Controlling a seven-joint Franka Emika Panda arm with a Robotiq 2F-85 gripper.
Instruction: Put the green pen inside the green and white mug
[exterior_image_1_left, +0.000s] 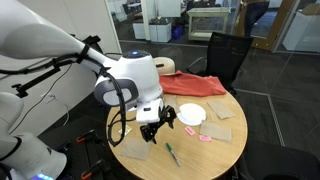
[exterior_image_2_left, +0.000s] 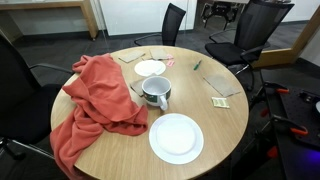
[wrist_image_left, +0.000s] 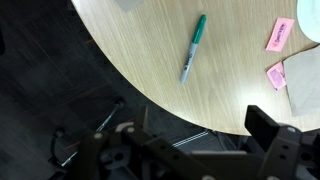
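Pen: one green pen (wrist_image_left: 193, 47) lies flat on the table (wrist_image_left: 130, 40), near the rim, with nothing touching it.
Pen axis: in the wrist view it runs from 1 o'clock to 7 o'clock, green cap end at 1 and pale end at 7. In an exterior view the pen (exterior_image_1_left: 172, 154) runs from 11 to 5.
Gripper: it (exterior_image_1_left: 155, 124) hangs above the table, with the pen at its 5 o'clock and apart from it. In the wrist view the two dark, blurred fingers (wrist_image_left: 270, 135) stand spread, holding nothing.
Mug: one (exterior_image_2_left: 155, 92), upright near mid-table, just beside the cloth. The pen (exterior_image_2_left: 197, 66) lies at its 1 o'clock, well apart.
Plates: two, both white. The small one (exterior_image_2_left: 150, 68) is at the mug's 12 o'clock and the large one (exterior_image_2_left: 176, 138) at its 5.
Cloth: one red cloth (exterior_image_2_left: 95, 100), bunched and draped over the table edge at the mug's 9 o'clock.
Packets: two pink sweetener packets, at the pen's 3 o'clock.
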